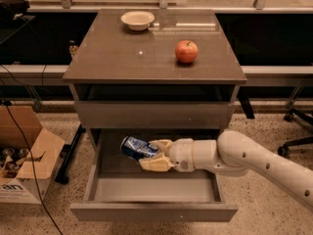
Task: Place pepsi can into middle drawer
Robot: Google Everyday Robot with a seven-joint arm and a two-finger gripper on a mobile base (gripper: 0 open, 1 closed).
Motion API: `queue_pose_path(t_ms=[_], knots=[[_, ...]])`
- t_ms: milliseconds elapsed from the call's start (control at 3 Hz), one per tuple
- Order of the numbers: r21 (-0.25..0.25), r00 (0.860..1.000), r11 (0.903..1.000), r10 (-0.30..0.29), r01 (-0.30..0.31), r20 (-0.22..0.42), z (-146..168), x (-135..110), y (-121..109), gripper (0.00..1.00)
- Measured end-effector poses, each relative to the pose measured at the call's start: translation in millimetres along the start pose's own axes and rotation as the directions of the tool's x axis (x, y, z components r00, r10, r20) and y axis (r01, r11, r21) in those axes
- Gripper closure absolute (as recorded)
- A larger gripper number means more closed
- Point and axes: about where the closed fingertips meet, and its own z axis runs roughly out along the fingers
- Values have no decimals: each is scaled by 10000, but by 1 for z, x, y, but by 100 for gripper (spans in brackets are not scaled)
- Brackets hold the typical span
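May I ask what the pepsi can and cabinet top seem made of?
The pepsi can, held by the end effector over the open middle drawer, looks like thin painted metal: glossy blue with a silvery end. The cabinet top seems brown laminate, semi-gloss, showing soft reflections.

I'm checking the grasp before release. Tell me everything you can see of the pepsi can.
The pepsi can is small, blue and metal-looking, with a silvery end and pale markings. It is tilted nearly onto its side, one end pointing left, and held in the air over the left half of the open middle drawer. The gripper, reaching in from the right, clamps the can's right part between its cream fingers. Nothing else appears to touch it.
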Motion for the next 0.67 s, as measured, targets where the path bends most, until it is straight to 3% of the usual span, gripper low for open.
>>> queue_pose_path(t_ms=[667], knots=[[739, 9895, 9967, 422, -321, -1385, 9, 43, -43, 100]])
